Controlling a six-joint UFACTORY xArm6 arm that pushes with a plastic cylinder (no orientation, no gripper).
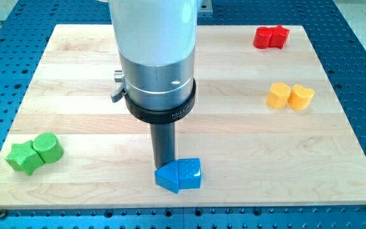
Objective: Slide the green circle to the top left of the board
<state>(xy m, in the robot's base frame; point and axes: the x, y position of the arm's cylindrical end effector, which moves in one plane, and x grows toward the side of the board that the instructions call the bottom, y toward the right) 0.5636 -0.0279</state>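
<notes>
Green circle: sitting at the frame's lower left, touching a green star.
My tip: resting at bottom centre against the blue blocks; no jaws, holding nothing.
Bearing: circle lying well left of the tip.
Desk: its top-left corner waiting far above.

A pale wooden board with visible grain and a smooth, matt finish lies on a blue perforated metal bench. The arm's white housing looks like glossy plastic above a brushed silver metal collar and a black ring; the dark rod is matt. Green blocks, blue blocks, yellow blocks and red blocks appear to be shiny plastic.
</notes>
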